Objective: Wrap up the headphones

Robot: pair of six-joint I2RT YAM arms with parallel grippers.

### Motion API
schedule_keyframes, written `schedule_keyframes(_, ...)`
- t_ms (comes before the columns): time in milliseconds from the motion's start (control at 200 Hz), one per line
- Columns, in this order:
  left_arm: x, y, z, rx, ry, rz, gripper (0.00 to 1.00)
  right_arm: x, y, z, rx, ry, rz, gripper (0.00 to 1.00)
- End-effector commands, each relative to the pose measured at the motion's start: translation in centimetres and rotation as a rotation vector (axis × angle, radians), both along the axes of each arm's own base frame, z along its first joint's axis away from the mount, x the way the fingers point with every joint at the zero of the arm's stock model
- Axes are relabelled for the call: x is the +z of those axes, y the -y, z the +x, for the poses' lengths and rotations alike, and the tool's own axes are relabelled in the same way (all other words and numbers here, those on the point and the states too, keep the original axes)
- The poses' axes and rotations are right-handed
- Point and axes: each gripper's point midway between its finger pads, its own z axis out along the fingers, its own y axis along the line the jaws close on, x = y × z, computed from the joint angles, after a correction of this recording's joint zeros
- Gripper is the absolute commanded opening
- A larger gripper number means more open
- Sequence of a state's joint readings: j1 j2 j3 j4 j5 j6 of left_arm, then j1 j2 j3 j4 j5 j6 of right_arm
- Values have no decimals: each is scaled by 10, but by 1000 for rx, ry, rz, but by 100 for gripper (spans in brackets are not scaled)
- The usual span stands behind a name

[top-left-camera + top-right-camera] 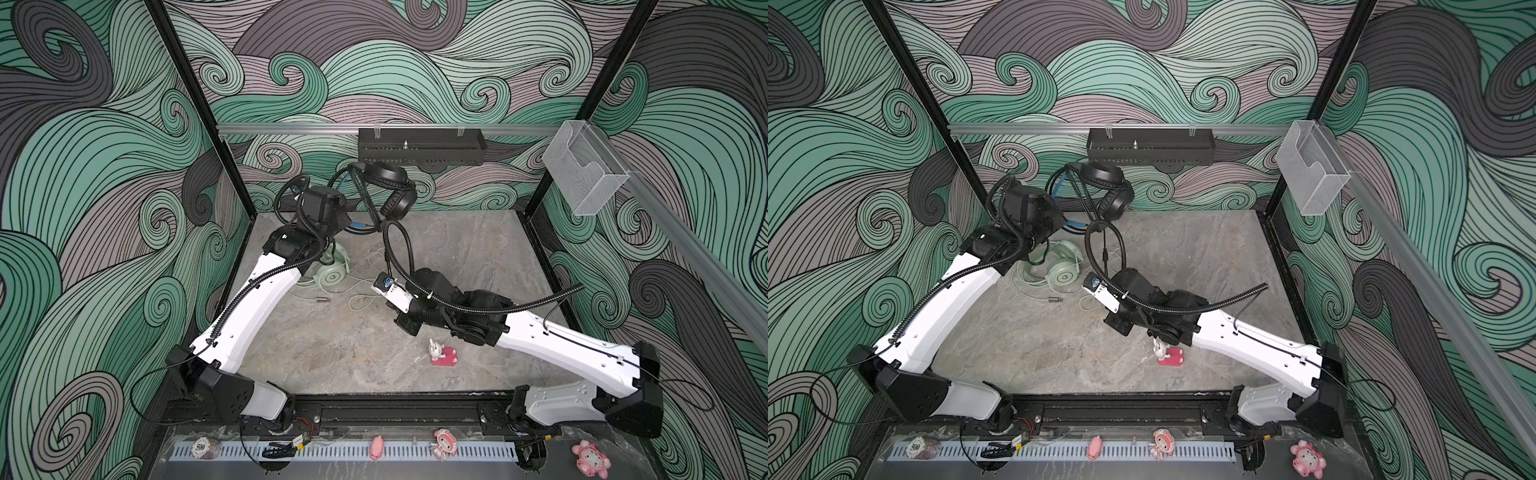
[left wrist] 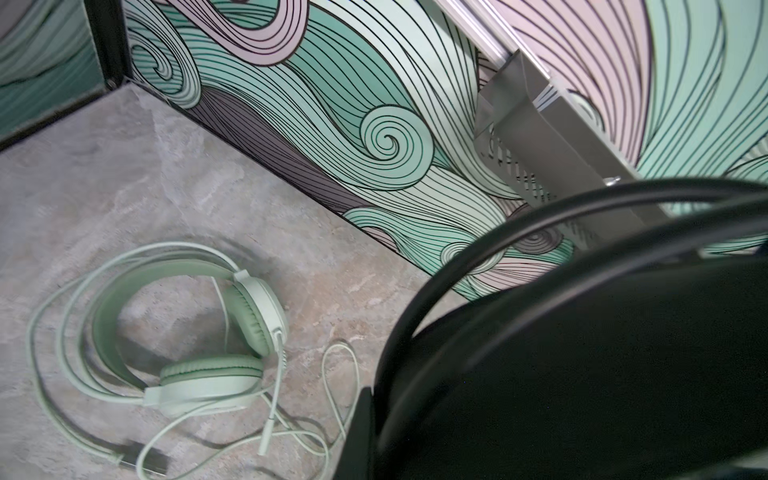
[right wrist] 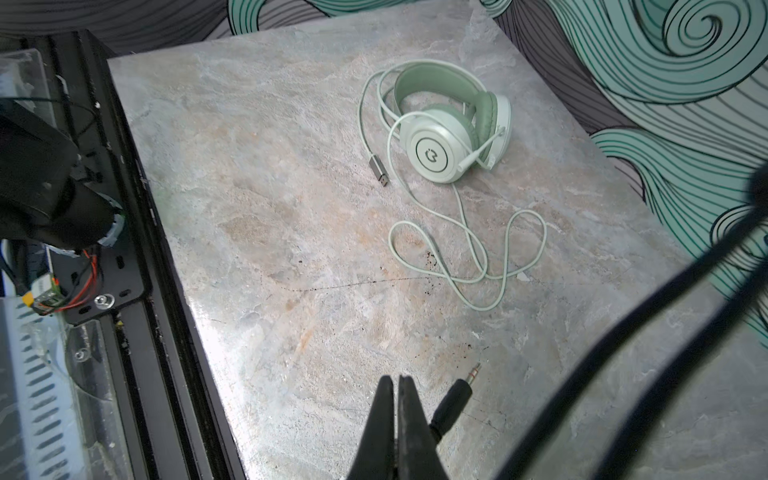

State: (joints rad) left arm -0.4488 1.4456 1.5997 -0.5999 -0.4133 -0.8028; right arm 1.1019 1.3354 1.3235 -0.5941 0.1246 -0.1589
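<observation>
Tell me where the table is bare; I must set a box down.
Bare: front-left table between the left arm, the front rail and the pink toy; also the back right corner beyond the right arm. Crowded: back left, where the mint-green headset and its cable lie, the black headset held up behind it.

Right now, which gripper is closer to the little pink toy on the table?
Right. The right gripper hangs well above the table, just behind the pink toy; the left gripper is raised at the back, holding the black headphones.
</observation>
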Motion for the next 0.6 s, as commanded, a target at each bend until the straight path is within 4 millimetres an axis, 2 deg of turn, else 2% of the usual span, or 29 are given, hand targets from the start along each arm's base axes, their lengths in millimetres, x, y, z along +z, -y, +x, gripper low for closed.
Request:
schedule_keyframes(0,44,-13,14,89,165,99,0,23,1,-20,82,-21,-18,0)
schedule_keyframes(175,35,7,7,12,132,303,0,72,-2,-16,101,43,-4,0)
schedule_keyframes(315,20,37,-3,-153,97,454,0,109,0,-3,93,153,-27,0)
schedule_keyframes(420,2,49,-18,-279,39,542,0,121,2,6,93,215,-76,0)
schedule_keyframes(515,-16,56,-31,-386,-11,576,0,121,4,9,114,248,-129,0)
schedule_keyframes(535,-8,53,-39,-404,7,567,0,120,4,9,119,252,-139,0)
schedule_keyframes(590,-12,55,-49,-456,-12,578,0,118,7,10,127,267,-165,0)
